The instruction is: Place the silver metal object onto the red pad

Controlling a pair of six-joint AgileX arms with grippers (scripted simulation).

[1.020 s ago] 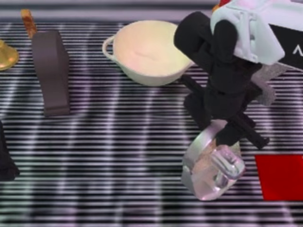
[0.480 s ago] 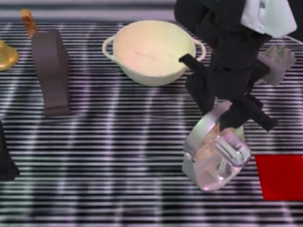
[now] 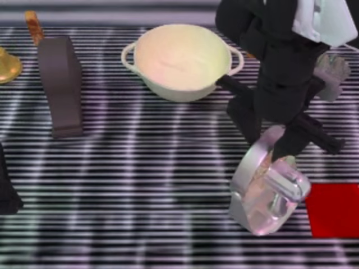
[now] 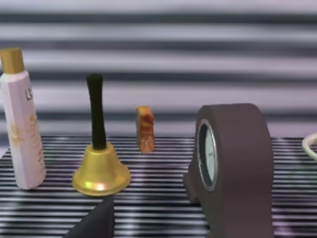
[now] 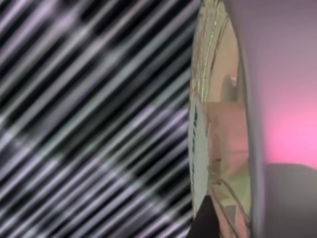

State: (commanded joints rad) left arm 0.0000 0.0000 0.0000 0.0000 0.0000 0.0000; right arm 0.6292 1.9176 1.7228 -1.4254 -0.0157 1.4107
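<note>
The silver metal object (image 3: 263,196), a shiny round disc with a chunky glossy knob, hangs tilted on edge above the striped table, right of centre. My right gripper (image 3: 272,143) is shut on its upper rim, coming down from the back right. In the right wrist view the disc's rim (image 5: 218,99) fills the right part of the frame beside a dark fingertip (image 5: 205,218). The red pad (image 3: 334,210) lies flat at the right edge, just right of the disc. My left gripper (image 3: 7,190) is parked at the table's left edge, open, one finger (image 4: 94,223) showing.
A white pot (image 3: 179,59) stands at the back centre. A dark clock (image 3: 60,84), a brass bell (image 3: 8,64) and a small orange block (image 3: 33,25) are at the back left. A grey rock-like wedge (image 3: 334,70) sits behind my right arm. A white bottle (image 4: 22,124) stands beside the bell.
My right gripper has carried the silver disc to the right and slightly toward the front, closer to the red pad. The left arm has not moved.
</note>
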